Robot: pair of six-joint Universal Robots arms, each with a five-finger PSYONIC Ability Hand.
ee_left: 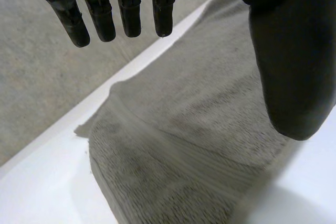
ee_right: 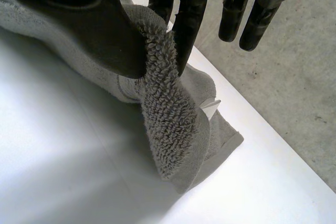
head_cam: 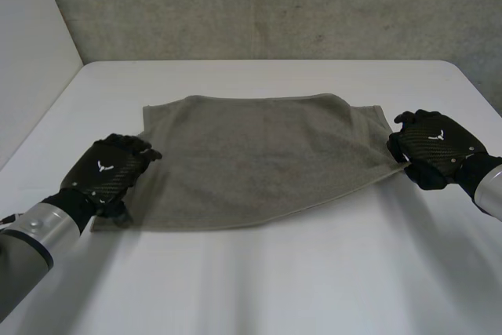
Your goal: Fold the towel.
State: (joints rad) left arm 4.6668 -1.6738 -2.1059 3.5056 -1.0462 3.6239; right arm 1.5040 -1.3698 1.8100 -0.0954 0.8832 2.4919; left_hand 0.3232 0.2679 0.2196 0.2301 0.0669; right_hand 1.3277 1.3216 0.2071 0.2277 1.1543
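A grey-green towel (head_cam: 259, 158) lies folded over on the white table (head_cam: 259, 280). My left hand (head_cam: 110, 170) moves above the towel's left edge with its fingers (ee_left: 100, 17) straight and its thumb (ee_left: 286, 61) apart above the towel (ee_left: 178, 145); nothing is pinched. At the towel's right edge my right hand (head_cam: 431, 147) pinches a raised fold of the towel (ee_right: 168, 114) between its thumb (ee_right: 89, 22) and fingers (ee_right: 191, 19). A small white label (ee_right: 210, 107) sticks out of the cloth below the pinch.
A grey wall (head_cam: 274, 5) stands behind the table's far edge. The grey wall lies beyond the table edge beside my right hand. Bare white table spreads in front of the towel.
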